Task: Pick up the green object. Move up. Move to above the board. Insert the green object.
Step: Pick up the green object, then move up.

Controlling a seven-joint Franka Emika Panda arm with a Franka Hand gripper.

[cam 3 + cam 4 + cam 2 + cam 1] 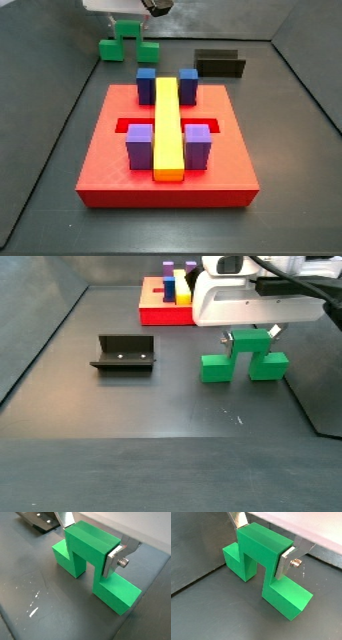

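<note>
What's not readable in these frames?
- The claw: in a side view the green object mostly hides its fingers.
- The green object: its side is partly hidden by a finger in a wrist view.
- The board: the housing covers its right part.
- The fixture: cropped by the frame edge.

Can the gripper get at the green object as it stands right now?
Probably yes: the gripper is already down over the green object, its fingers flanking the taller centre block. Nothing stands between them, and the fixture sits apart.
</note>
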